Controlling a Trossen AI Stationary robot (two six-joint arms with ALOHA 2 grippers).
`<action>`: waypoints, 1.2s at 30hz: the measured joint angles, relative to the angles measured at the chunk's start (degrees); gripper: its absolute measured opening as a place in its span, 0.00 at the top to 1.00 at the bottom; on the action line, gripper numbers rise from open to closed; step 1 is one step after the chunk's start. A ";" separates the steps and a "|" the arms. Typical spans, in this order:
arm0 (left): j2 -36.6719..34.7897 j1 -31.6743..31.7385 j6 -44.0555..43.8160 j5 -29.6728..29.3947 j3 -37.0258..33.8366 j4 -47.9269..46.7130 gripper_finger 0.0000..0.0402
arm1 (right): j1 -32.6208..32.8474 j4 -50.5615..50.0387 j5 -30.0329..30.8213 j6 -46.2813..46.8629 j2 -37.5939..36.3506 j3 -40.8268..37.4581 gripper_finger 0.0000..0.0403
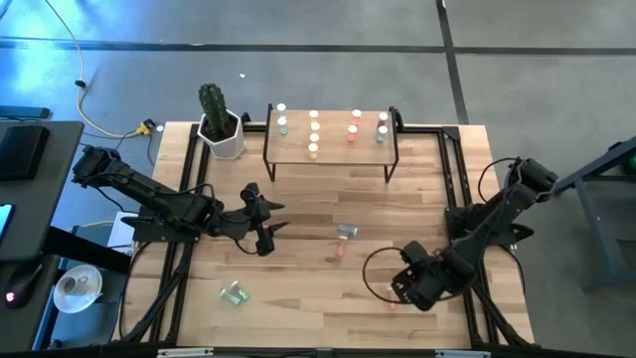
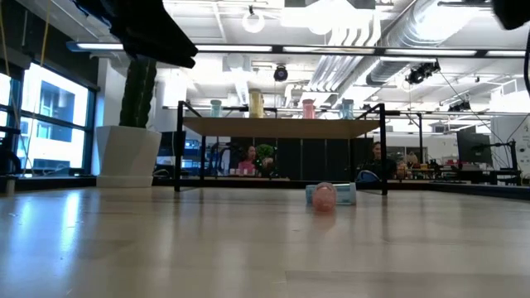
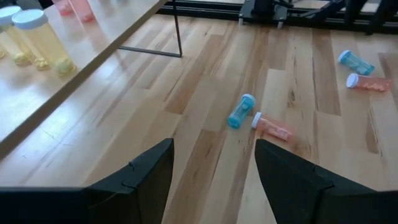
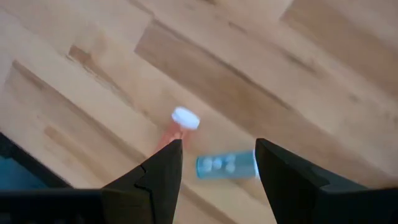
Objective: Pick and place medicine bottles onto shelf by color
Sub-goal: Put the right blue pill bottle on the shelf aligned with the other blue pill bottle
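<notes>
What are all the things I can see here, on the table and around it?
shelf: one, light wood with black legs, far side of table
bottles on shelf: about ten, white caps; teal, yellow, pink and pale blue rows
loose bottles: six lying on the table; blue and pink pair mid-table, another blue and pink pair by the right gripper, two green near the front left
cactus: one, green, in a white pot, left of the shelf
table: one, light wood
people: a few, far behind the table
left gripper: dark, open, above mid-table
right gripper: dark, open, over the front right pair
</notes>
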 joint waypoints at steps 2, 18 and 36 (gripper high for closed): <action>0.00 0.00 -0.94 0.02 0.00 0.01 0.46 | 1.62 0.36 0.02 2.77 -0.01 0.00 0.52; 0.02 0.00 -3.85 2.85 0.00 0.01 0.46 | 12.76 4.86 5.97 21.32 0.87 0.00 0.52; 0.02 0.00 -5.23 5.73 0.00 0.01 0.46 | 13.90 16.13 2.95 30.32 9.94 0.00 0.52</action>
